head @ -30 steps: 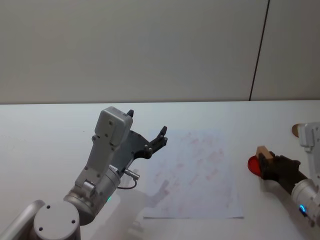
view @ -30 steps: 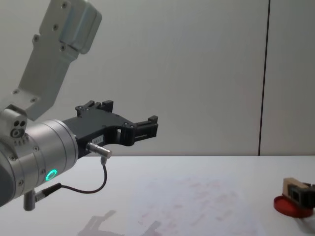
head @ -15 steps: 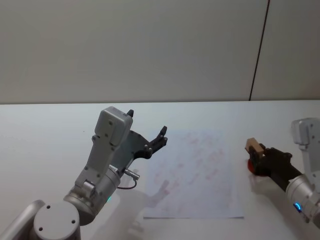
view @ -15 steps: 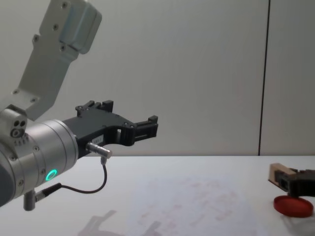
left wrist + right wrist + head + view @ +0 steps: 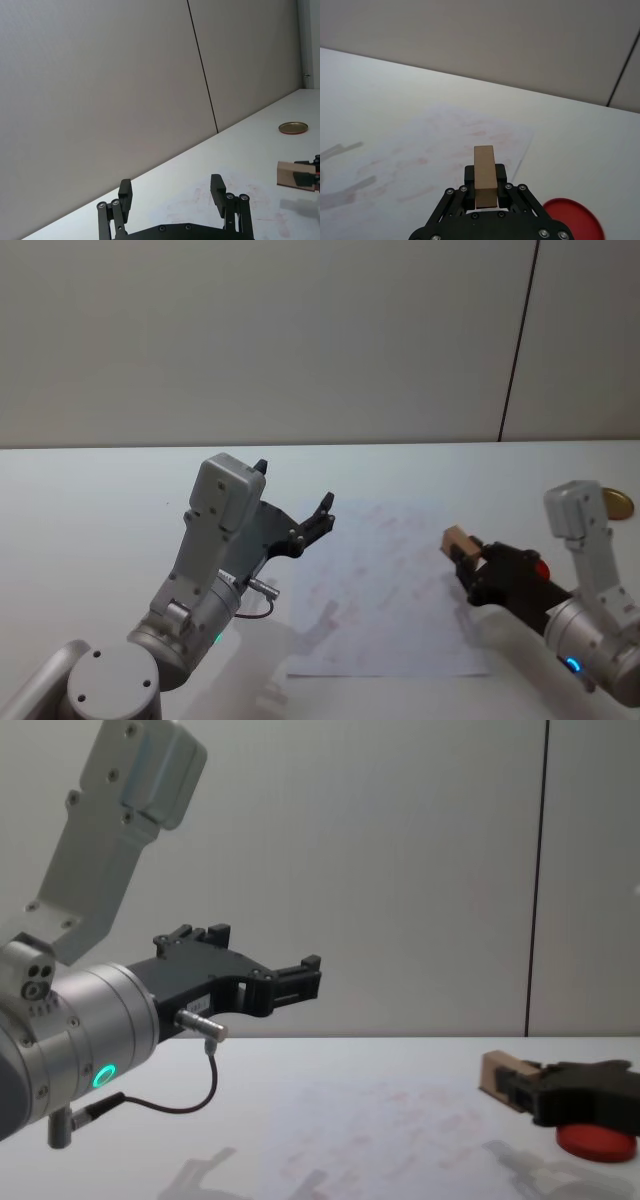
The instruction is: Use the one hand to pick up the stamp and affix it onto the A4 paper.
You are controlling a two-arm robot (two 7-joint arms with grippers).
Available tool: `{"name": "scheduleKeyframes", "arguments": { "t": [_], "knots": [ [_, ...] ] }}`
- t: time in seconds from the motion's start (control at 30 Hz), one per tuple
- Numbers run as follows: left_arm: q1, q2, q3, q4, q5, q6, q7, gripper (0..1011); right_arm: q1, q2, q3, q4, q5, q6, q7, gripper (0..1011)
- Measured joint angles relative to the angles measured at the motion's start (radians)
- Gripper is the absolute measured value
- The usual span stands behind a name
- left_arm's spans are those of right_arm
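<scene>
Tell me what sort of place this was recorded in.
Probably a robot test bench in a lab: a white table against a plain panelled wall, the right gripper holding a wooden stamp near red-marked paper, the left gripper parked, raised.

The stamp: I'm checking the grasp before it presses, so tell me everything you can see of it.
The stamp is a small, light tan, wooden-looking rectangular block. The right end effector is shut on its rear end, the front jutting out free. It hangs off the table by the right edge of the A4 paper.
</scene>
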Motion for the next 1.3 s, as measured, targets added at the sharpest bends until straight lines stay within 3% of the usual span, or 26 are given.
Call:
{"name": "scheduleKeyframes", "arguments": {
  "t": [0.37,0.8,1.3],
  "knots": [
    [0.000,0.000,0.000,0.000,0.000,0.000,0.000,993,-0.005,-0.007,-0.033,-0.004,-0.042,0.013,0.099,219],
    [0.000,0.000,0.000,0.000,0.000,0.000,0.000,993,0.008,-0.017,-0.054,0.045,-0.102,0.002,0.116,220],
    [0.000,0.000,0.000,0.000,0.000,0.000,0.000,993,0.034,-0.025,-0.058,0.088,-0.114,0.021,0.142,220]
  ]
}}
